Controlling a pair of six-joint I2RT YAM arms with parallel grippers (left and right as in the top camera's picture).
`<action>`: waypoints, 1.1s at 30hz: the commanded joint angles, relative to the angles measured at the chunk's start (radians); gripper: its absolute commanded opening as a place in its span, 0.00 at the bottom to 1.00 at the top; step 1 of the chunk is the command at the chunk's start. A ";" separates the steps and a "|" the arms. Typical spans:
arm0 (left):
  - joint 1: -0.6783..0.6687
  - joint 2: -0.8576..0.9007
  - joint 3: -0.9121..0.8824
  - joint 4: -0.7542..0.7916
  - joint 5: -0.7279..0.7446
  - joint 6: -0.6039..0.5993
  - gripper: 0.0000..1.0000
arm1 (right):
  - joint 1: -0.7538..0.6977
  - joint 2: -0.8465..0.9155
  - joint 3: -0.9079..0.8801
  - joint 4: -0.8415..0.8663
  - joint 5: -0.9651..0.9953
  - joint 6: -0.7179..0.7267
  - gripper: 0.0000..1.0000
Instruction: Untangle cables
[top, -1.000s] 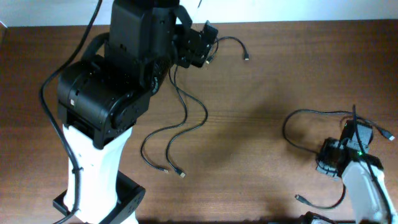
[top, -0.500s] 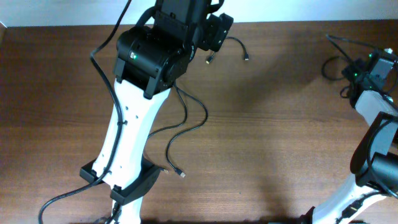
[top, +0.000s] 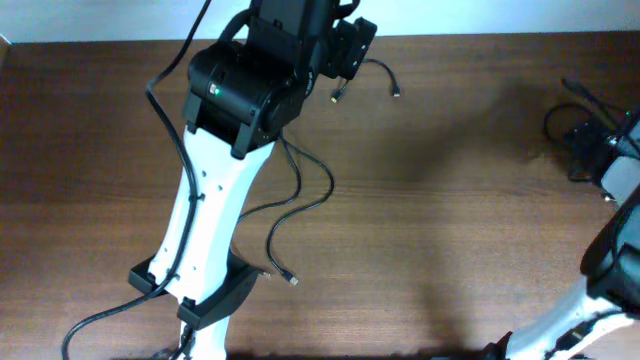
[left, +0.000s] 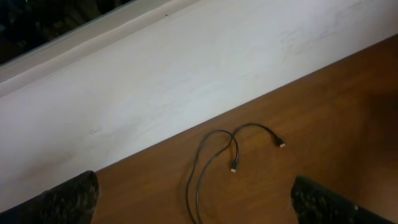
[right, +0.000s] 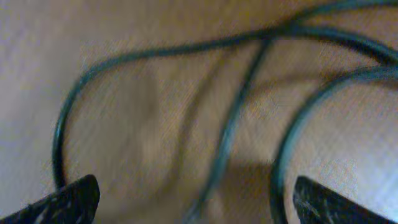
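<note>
Left gripper hung wide open near two cables by the table edge — right gripper, open too, over blurred cable loops

We lose the cables where they run up under the left arm. At the right edge the right arm is sliced off by the frame, its end just a dark blob. Right wrist view: cables a blurred smear running off the sides, and the right tool shows only its finger corners. Left wrist: two strands drop off the bottom edge, the left tool barely peeking in.
</note>
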 joint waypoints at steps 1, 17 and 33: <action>0.005 -0.009 0.004 0.001 0.007 0.013 0.99 | 0.010 -0.186 0.006 -0.142 0.111 0.148 0.99; 0.033 0.016 0.004 -0.028 0.007 0.013 0.99 | -0.085 -0.047 -0.023 -0.175 0.218 0.475 0.04; 0.033 0.035 0.003 -0.036 0.008 0.013 0.99 | -0.166 -0.119 -0.021 -0.463 0.331 0.635 0.04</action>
